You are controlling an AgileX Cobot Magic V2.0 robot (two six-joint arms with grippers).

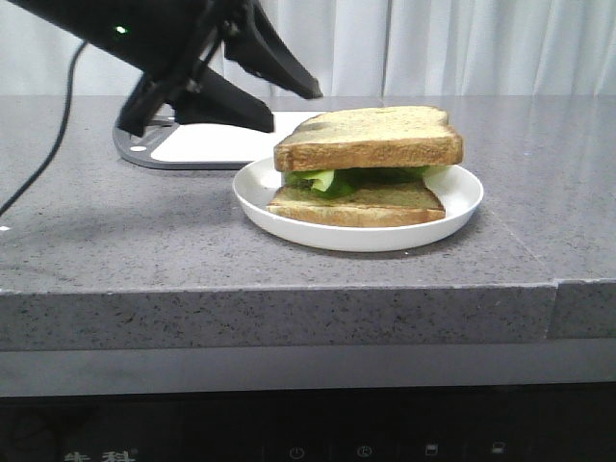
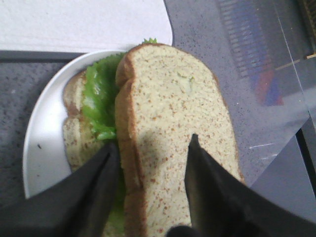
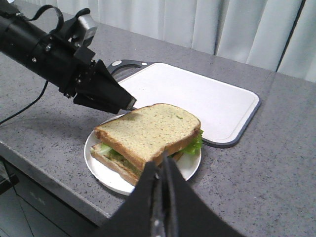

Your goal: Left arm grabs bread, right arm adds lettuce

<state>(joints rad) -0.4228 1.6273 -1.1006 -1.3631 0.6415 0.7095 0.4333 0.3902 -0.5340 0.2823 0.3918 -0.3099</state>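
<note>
Both claws clear the bread (image 1: 369, 137) edges.

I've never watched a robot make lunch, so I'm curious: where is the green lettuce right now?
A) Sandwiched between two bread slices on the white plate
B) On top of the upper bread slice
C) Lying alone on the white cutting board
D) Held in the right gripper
A: the lettuce shows as a green layer between the bread and the lower slice, all on the plate.
</note>
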